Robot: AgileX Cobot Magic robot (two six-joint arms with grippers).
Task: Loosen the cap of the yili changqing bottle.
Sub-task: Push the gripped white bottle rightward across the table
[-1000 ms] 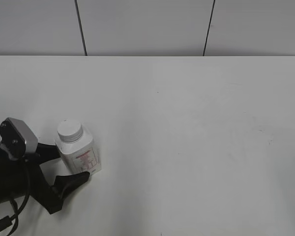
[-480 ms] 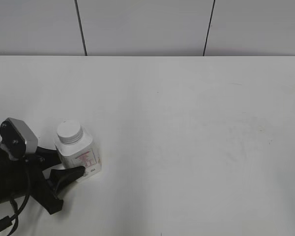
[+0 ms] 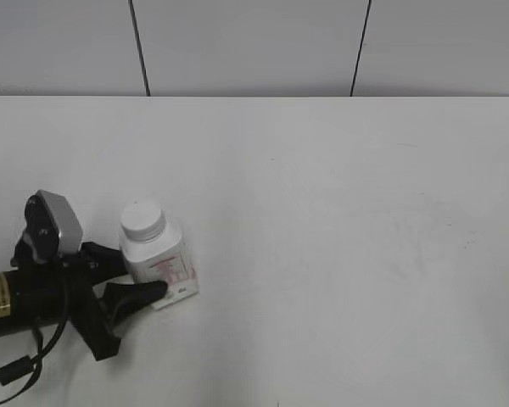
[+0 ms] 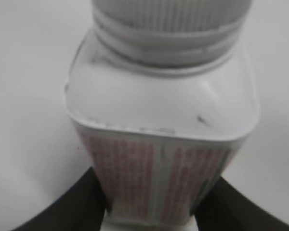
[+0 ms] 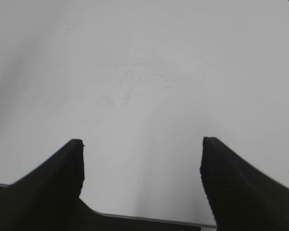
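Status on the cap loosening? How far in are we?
Done: left gripper is shut on the bottle, fingers pressed to both label sides, bottle upright on the table. In hand: moving the bottle right, toward the middle of the table. Left: the cap is on and nothing touches it; right gripper is open over bare table and out of the exterior view. It has yet to reach the cap and twist.

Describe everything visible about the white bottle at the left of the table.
The yili changqing bottle is small, white, squarish plastic with sloped shoulders and a pink-printed label. Its ribbed white cap is on. It stands on the table, slightly tilted, and the left gripper is shut on its lower body from both sides.
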